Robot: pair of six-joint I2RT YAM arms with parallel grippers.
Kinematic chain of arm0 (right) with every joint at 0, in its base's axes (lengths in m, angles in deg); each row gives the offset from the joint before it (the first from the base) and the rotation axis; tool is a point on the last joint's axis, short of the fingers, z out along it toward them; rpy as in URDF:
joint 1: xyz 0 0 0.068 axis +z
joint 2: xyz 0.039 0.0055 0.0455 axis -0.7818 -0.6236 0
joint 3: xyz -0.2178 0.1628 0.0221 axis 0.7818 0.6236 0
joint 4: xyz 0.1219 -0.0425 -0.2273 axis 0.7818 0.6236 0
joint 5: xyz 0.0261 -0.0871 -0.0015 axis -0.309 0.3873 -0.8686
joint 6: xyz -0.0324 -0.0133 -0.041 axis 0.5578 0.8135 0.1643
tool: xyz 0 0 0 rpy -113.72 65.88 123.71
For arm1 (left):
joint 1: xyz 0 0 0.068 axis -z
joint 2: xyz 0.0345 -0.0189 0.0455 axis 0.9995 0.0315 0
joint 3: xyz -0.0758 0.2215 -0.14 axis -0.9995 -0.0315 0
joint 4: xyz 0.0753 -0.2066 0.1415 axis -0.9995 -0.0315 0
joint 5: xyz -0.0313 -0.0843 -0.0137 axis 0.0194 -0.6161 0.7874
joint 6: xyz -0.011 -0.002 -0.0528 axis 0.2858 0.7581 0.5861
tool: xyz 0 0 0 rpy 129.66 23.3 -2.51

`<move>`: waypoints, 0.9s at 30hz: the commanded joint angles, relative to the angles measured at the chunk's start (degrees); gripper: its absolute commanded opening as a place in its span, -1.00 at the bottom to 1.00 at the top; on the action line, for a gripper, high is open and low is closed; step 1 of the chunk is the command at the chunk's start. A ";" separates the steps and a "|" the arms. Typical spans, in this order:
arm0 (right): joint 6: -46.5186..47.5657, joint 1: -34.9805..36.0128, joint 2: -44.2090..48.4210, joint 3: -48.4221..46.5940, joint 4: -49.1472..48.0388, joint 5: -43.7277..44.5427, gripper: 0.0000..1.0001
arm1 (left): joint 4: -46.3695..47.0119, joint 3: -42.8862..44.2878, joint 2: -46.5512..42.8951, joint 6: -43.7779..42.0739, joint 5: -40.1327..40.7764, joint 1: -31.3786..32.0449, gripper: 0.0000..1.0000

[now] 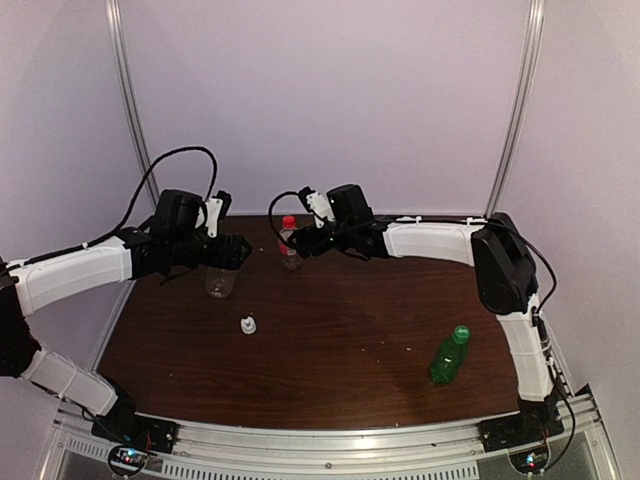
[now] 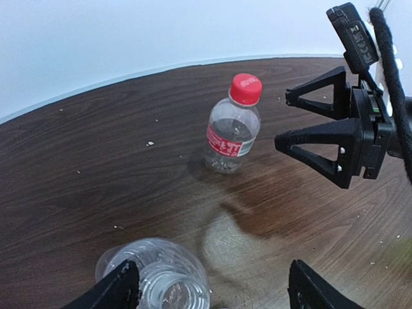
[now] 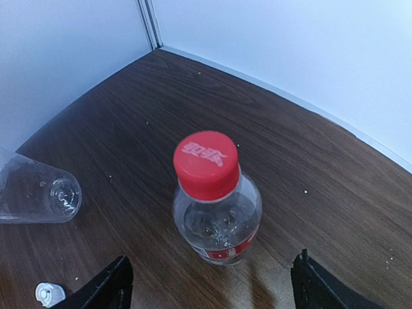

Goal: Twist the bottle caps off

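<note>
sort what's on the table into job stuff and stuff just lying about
Job: red cap, green cap, white nozzle cap lying loose, open clear bottle.
Lying about: pale crumbs on the table.

Red cap [image 3: 206, 164], green cap [image 1: 461, 331], white cap [image 1: 247, 324]

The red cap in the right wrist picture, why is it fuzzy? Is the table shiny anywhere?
Right wrist view: the red cap sits close to the lens and looks a little soft. Left wrist view: a pale sheen lies on the table beside the clear bottle. Top external view: dim, with purplish walls.
</note>
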 commanded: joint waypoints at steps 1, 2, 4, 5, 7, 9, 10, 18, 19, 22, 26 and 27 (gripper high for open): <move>-0.55 -0.79 4.51 3.10 -3.35 -2.30 0.71 | 5.14 -1.68 1.61 2.07 -4.33 -0.38 0.62; -0.54 -0.87 4.77 3.56 -3.27 -2.41 0.71 | 5.27 -1.89 1.93 2.16 -4.62 -0.37 0.62; -0.46 -0.96 5.22 4.56 -3.32 -2.69 0.71 | 5.64 -2.30 2.24 2.47 -5.02 -0.35 0.61; -0.42 -0.98 5.47 5.10 -3.46 -2.77 0.72 | 5.78 -2.51 2.19 2.60 -5.09 -0.35 0.61; -0.35 -1.02 5.94 6.22 -3.83 -3.01 0.72 | 6.00 -2.94 2.00 2.70 -4.74 -0.35 0.61; -0.35 -1.10 6.37 7.06 -4.08 -3.34 0.72 | 5.90 -3.22 1.86 2.61 -3.81 -0.38 0.61; -0.35 -1.07 6.43 7.47 -4.13 -3.50 0.72 | 5.63 -3.25 1.89 2.50 -3.30 -0.40 0.61; -0.35 -1.10 7.27 9.19 -4.57 -4.82 0.73 | 4.10 -3.66 1.98 0.73 1.98 -0.40 0.68; -0.35 -1.06 7.34 9.39 -4.57 -4.99 0.73 | 4.03 -3.81 1.90 0.34 2.61 -0.38 0.68; -0.35 -1.13 7.45 9.91 -4.74 -5.37 0.73 | 4.00 -4.19 1.81 -0.59 4.56 -0.41 0.70; -0.57 -1.06 7.32 10.44 -4.91 -5.88 0.73 | 3.76 -4.62 1.89 -1.58 7.00 -0.35 0.71; -0.61 -1.06 7.28 10.56 -4.97 -5.99 0.73 | 3.98 -4.88 1.94 -1.80 7.40 -0.38 0.71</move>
